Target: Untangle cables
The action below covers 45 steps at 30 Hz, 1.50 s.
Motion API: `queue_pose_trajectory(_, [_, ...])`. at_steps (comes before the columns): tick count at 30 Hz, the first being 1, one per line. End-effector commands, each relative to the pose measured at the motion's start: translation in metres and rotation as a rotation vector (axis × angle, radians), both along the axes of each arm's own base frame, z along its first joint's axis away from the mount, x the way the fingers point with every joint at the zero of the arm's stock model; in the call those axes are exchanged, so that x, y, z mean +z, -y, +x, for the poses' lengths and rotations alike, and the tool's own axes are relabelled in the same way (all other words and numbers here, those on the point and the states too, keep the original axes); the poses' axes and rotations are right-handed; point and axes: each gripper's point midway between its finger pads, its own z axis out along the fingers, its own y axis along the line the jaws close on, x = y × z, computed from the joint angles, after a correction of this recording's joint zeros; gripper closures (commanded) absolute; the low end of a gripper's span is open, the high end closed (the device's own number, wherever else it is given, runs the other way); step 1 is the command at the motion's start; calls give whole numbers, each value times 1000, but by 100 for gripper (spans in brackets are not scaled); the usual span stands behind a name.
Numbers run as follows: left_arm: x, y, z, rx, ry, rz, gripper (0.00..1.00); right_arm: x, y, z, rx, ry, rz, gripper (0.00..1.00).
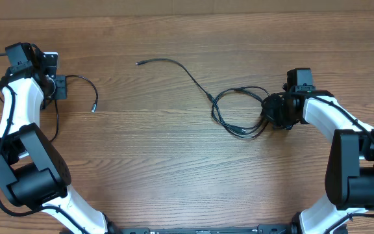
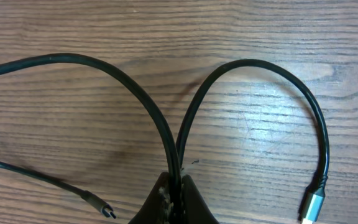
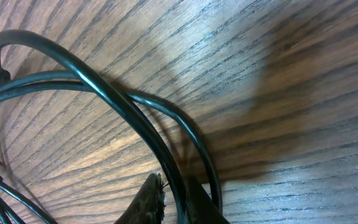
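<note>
Black cables (image 2: 253, 62) pinched by left pincer (image 2: 178, 185) and right pincer (image 3: 176, 191).

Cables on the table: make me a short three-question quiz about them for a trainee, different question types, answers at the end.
1. True or false: the left jaws are shut on a cable.
2. Which jaws pinch the looped bunch? A the right jaws, B the left jaws, C neither.
3. Fill in: in the left wrist view, the plug at lower right is ___ coloured.
Key: 1 true; 2 A; 3 silver.
</note>
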Motion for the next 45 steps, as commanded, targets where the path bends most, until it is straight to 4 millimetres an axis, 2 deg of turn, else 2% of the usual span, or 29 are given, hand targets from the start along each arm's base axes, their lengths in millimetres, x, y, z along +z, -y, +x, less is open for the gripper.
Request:
queue_pose_trajectory(1, [-5,-2,0,-18,-7,19,96,-1,5,1,-6,7,-13,88])
queue_pose_trajectory(2, [-4,-2,1,-18,-5,20,95,-1,5,2,-6,9,-13,88])
queue_pose_trajectory(3, [-4,-2,1,-18,-5,20,86,-1,5,2,-6,10,-12,88])
queue_pose_trajectory(4, [-3,-3,2,-18,-3,21,70,-1,5,2,-6,10,-12,88])
queue_pose_trajectory(6, [-1,-3,3,-13,4,21,15,-1,5,2,-6,10,-12,88])
queue_pose_trajectory(10, [10,-5,8,15,34,14,10,-1,5,2,-6,10,-12,88])
queue_pose_trajectory(14, [29,-7,14,59,70,1,14,-1,5,2,-6,11,-13,88])
queue_pose_trajectory(16, [39,-5,16,72,84,-19,27,-1,5,2,-6,11,-13,88])
queue_pose_trajectory(18, [46,5,18,49,92,-68,66,-1,5,2,-6,12,-13,88])
queue_pose_trajectory(20, [50,18,18,15,95,-138,87,-1,5,3,-6,15,-13,88])
queue_pose_trajectory(21, [50,26,18,2,94,-181,90,0,5,4,-7,18,-13,88])
queue_pose_trajectory(26, [50,67,9,-25,74,-419,96,1,5,8,-6,35,-12,96])
queue_pose_trajectory(30, [66,98,12,-70,113,-587,96,10,-7,13,62,72,42,96])
queue_pose_trajectory(32, [78,110,16,-86,144,-630,96,30,-21,21,137,122,108,96])
queue_pose_trajectory(35, [94,128,17,-87,159,-646,96,62,-23,31,144,161,115,96])
queue_pose_trajectory(38, [101,149,14,-106,142,-662,96,88,-23,33,146,176,117,96])
queue_pose_trajectory(41, [98,177,8,-120,85,-692,96,101,-23,27,145,161,118,96])
queue_pose_trajectory(45, [94,222,-1,-200,10,-706,95,102,-32,14,158,114,176,96])
